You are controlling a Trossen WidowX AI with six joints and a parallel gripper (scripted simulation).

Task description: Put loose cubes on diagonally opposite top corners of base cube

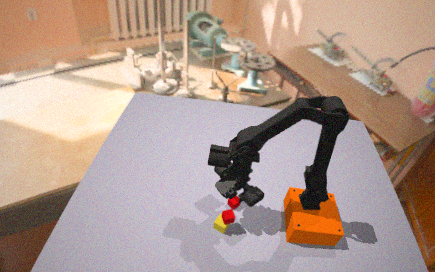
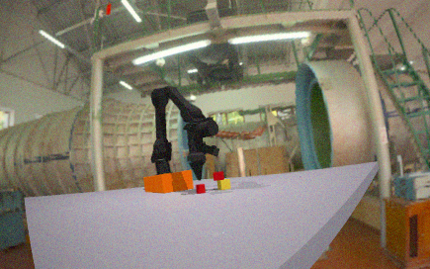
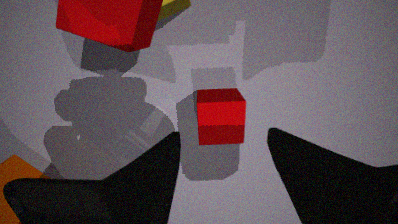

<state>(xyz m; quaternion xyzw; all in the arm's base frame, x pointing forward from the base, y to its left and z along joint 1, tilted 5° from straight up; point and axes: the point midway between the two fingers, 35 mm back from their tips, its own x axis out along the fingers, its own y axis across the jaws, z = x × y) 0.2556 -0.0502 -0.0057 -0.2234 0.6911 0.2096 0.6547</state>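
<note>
The yellow base cube (image 1: pixel 220 224) (image 2: pixel 224 184) (image 3: pixel 176 8) stands on the table. One red cube (image 1: pixel 228 217) (image 2: pixel 218 176) (image 3: pixel 100 20) rests on its top, looks level, and overhangs the base toward the robot's side. The other red cube (image 1: pixel 233 202) (image 2: pixel 201 188) (image 3: pixel 221 115) lies flat on the table, apart from the base. My gripper (image 1: pixel 239 194) (image 2: pixel 199 177) (image 3: pixel 224 136) is open and empty, above this second cube. In the wrist view that cube shows between and slightly beyond the fingertips, nearer the left finger. The exact height is hard to tell.
The orange robot base (image 1: pixel 313 230) (image 2: pixel 169 182) (image 3: pixel 12 182) stands beside the cubes, to their right in the top view. The capped yellow cube is close to the second red cube. The table (image 1: pixel 141 145) (image 2: pixel 125 223) carries shadows of the arm.
</note>
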